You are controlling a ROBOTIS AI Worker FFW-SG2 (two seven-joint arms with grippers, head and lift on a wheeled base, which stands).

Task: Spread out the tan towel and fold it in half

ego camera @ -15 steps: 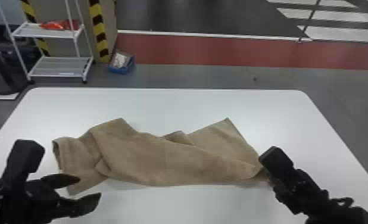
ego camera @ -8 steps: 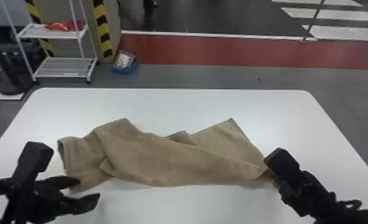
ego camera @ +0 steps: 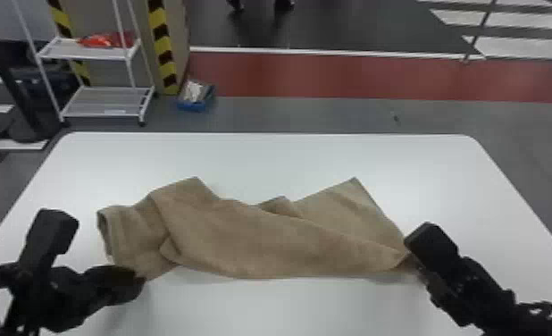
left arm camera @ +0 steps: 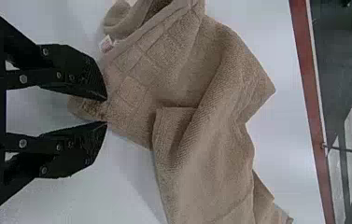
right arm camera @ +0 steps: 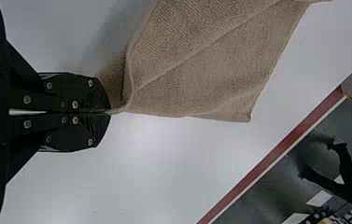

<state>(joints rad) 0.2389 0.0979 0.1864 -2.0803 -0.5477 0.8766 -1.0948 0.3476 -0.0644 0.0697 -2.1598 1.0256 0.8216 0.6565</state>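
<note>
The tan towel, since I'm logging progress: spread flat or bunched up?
Bunched up, not spread: the tan towel lies in overlapping folds across the table, one end pinched in the right gripper.

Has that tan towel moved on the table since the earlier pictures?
No, not that I can see. In the head view, the tan towel and the table's far edge shift slightly right together, so it keeps its place.

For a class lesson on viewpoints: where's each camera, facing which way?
Head view: on the head, facing forward and down at towel, left gripper and right gripper.
Left wrist view: on the left wrist, facing past its parted fingers to the towel.
Right wrist view: on the right wrist, facing past its closed fingers.
Both wrist views share towel and red floor strip.
</note>
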